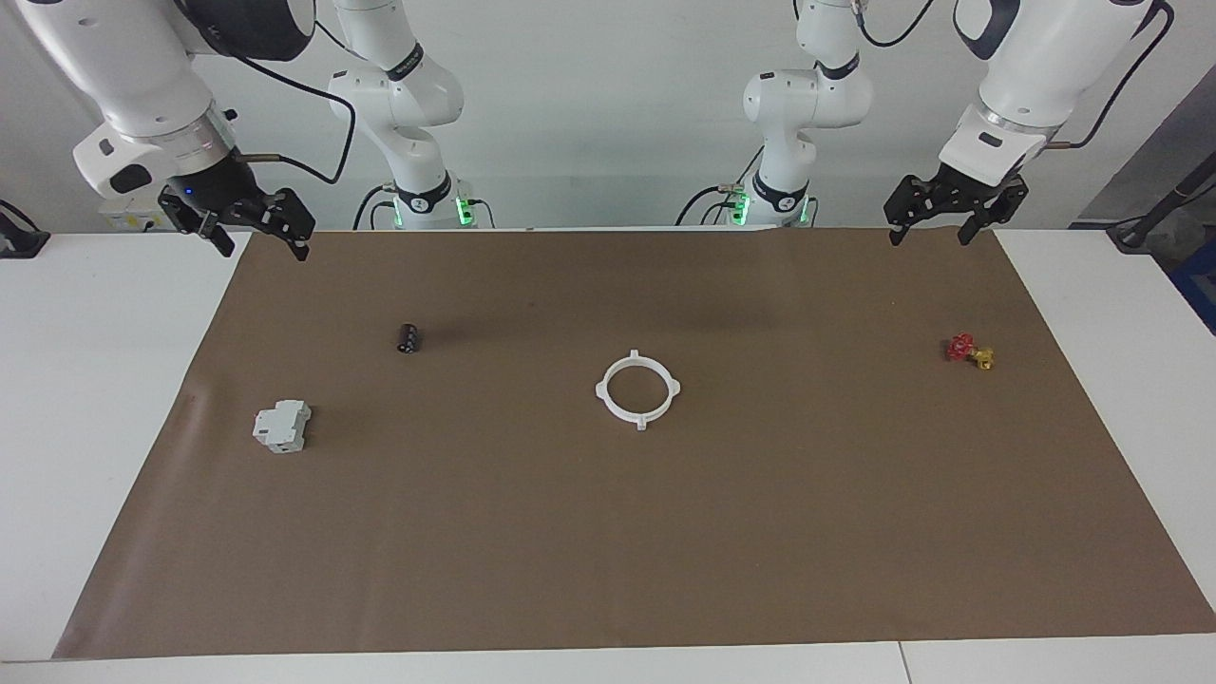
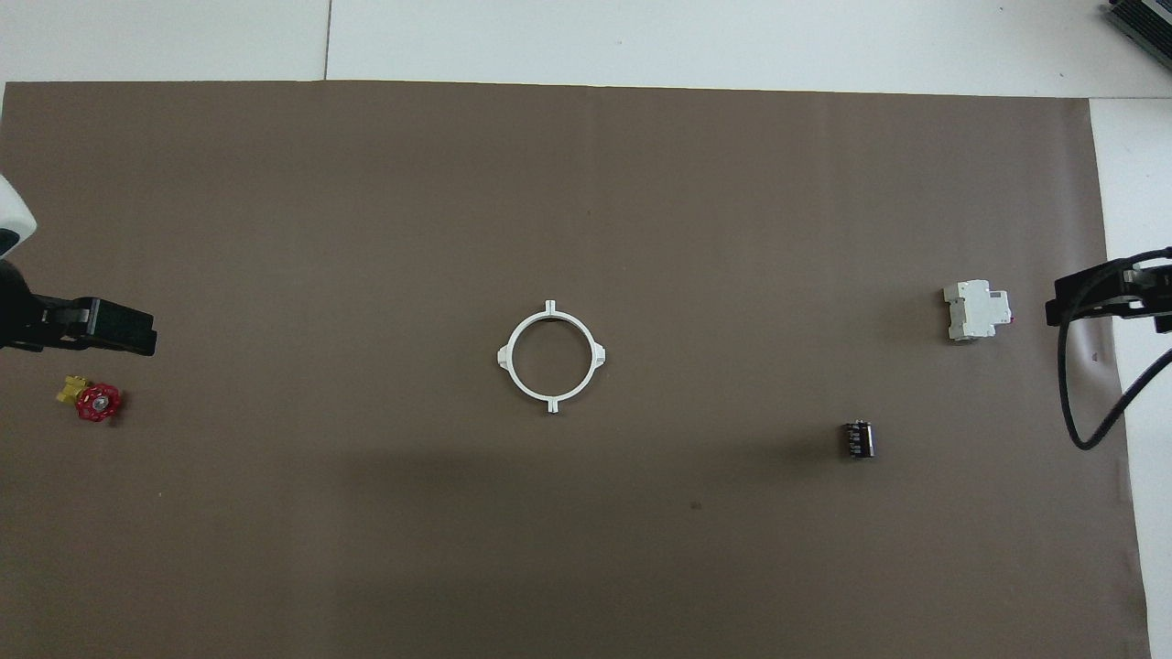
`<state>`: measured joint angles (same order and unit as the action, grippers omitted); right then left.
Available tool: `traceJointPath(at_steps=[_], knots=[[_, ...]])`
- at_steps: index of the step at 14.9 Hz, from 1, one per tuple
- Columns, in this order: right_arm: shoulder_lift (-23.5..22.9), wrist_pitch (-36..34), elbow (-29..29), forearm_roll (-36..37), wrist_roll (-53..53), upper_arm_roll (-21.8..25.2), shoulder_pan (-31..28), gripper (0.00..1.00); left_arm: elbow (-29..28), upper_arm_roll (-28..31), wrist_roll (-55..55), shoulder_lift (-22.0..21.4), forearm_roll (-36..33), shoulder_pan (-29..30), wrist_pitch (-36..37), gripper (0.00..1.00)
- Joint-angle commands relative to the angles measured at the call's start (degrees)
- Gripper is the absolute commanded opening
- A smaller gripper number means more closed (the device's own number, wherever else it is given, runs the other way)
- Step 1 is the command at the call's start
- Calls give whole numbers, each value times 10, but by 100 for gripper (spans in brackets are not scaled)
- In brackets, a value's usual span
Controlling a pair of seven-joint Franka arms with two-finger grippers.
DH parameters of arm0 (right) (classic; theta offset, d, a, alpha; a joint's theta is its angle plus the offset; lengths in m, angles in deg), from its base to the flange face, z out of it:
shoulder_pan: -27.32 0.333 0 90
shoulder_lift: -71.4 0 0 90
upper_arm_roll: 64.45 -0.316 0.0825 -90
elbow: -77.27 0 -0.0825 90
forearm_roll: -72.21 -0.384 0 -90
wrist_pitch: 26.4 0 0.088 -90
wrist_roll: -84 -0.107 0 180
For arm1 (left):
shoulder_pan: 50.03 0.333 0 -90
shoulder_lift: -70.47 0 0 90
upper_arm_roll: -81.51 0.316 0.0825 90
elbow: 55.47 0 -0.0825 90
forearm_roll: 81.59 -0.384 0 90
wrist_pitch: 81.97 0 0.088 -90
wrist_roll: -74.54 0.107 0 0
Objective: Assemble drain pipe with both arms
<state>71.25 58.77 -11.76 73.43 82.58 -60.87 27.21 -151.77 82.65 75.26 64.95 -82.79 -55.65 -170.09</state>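
Both arms are up off the table, and the white drain pipe sits as one closed ring flat on the brown mat, in the middle, well apart from either hand. The left hand hangs in the air over the mat's edge at its own end, fingers spread, nothing between them; the little red-and-yellow valve lies on the mat near it, below and a bit farther out from the robots. The right hand hovers over the mat's corner at its end, fingers spread as well and empty. Out from it sit a small black cylinder and, farther from the robots, the grey-white block, neither touched.
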Motion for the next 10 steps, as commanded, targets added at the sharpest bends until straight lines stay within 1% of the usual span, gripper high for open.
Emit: traceJointPath(at_steps=[1, 10], knots=[[5, -5, -2, -9, -7, -2, -2, 100, 2, 3, 9, -4, 0, 0, 5, 100], [5, -5, -2, -9, -7, -2, -2, 100, 1, 2, 9, -3, -1, -5, -16, 100]])
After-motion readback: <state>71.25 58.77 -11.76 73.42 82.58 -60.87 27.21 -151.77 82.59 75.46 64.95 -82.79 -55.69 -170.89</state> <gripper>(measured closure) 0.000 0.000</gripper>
